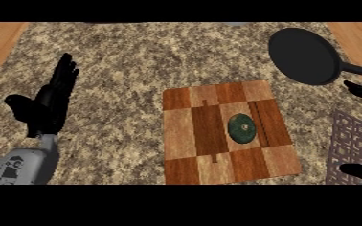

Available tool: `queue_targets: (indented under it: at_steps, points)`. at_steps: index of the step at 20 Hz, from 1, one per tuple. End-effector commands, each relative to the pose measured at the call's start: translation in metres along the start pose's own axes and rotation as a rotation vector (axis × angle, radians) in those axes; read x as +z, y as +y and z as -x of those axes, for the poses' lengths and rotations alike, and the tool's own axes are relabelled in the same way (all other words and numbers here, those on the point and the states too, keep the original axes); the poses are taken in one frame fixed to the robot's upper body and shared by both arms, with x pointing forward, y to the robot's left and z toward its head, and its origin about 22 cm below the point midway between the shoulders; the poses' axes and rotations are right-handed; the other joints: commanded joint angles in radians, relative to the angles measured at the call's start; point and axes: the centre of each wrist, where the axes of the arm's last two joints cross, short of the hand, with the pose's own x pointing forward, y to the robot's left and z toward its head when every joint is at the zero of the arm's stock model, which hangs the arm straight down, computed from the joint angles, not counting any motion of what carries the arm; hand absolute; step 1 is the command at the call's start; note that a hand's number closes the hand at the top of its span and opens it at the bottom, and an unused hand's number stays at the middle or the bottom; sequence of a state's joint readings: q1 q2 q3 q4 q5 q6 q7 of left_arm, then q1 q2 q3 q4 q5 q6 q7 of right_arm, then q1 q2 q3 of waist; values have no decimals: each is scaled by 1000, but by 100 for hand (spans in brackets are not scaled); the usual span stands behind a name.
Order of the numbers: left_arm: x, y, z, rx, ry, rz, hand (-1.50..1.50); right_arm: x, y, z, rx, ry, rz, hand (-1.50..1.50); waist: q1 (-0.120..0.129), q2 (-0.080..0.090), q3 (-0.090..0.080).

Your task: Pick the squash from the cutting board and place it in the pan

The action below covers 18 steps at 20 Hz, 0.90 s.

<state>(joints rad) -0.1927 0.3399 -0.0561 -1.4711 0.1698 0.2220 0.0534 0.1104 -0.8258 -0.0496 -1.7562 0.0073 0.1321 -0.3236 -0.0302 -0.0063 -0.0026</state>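
Observation:
A dark green round squash lies on the wooden checkered cutting board, right of the board's middle. The black pan sits at the far right of the counter, its handle running off the right edge. My left hand rests open at the left, fingers pointing up, well away from the board. My right hand only peeks in at the right edge, just below the pan handle and right of the board. Most of it is out of view, and neither hand touches the squash.
The speckled stone counter spreads around the board. Wooden strips show at the far left corner and far right corner. A grey meshed part stands at the right edge beside the board.

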Motion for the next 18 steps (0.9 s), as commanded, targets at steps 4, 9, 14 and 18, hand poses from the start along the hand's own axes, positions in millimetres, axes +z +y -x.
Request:
queue_targets:
  at_steps: [4,9,14,18]
  points:
    - [-12,-6,3,11,-4,20,0,-18,-41,-83,146,89,-107,-150,11,4,0]
    - [-10,6,-17,11,-34,46,0,-48,-45,-115,231,96,-80,-150,41,7,1]
    - [-6,-5,3,21,-14,38,0,-71,-17,-135,167,73,-145,-150,43,8,2]
    - [-4,-11,2,4,-6,36,0,-63,29,-137,77,30,-220,-150,37,7,2]
